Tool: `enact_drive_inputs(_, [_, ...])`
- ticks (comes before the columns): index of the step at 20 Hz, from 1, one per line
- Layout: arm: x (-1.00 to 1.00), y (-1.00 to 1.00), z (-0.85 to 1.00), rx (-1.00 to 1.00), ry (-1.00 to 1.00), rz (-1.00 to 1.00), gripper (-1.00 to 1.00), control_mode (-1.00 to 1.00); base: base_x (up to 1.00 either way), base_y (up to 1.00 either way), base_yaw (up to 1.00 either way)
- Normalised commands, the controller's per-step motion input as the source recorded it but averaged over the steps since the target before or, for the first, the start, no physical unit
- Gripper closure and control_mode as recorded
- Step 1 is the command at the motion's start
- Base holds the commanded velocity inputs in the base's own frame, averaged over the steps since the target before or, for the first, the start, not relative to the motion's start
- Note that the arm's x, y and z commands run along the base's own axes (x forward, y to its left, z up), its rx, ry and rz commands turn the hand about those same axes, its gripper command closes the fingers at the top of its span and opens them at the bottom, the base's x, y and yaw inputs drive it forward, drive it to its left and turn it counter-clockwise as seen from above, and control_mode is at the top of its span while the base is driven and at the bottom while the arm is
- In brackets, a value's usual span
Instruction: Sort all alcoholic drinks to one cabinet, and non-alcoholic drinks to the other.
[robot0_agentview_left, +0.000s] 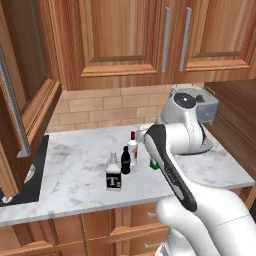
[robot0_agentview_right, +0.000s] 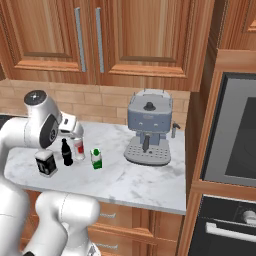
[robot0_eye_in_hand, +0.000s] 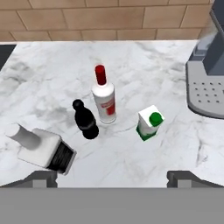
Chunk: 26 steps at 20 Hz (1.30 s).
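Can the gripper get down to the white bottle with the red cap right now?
Probably yes. The gripper hangs open above the counter, and the white bottle stands upright with its cap free. The black bottle stands close beside it, so the fingers could bump that one.

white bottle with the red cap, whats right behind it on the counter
Behind the white bottle lies bare marble counter, then the brick wall. The strip of counter directly behind the bottle's body is covered by it.
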Motion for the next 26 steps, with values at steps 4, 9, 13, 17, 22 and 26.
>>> enact_drive_inputs(4, [-0.04,0.39,-0.18,0.00,-0.03,0.02,-1.00,-1.00,0.00,0.00,0.00])
enact_drive_inputs(9, [-0.03,0.40,-0.17,0.00,-0.02,0.02,-1.00,-1.00,0.00,0.00,0.00])
enact_drive_inputs(13, [-0.08,0.33,-0.10,0.00,-0.02,0.01,-1.00,-1.00,0.00,0.00,0.00])
enact_drive_inputs(17, [-0.16,0.18,-0.03,0.00,-0.03,0.00,-1.00,-1.00,0.00,0.00,0.00])
enact_drive_inputs(22, [-0.21,0.15,-0.06,0.00,-0.04,0.01,-1.00,-1.00,0.00,0.00,0.00])
enact_drive_inputs(26, [-0.19,0.17,-0.12,0.00,-0.04,0.03,-1.00,-1.00,0.00,0.00,0.00])
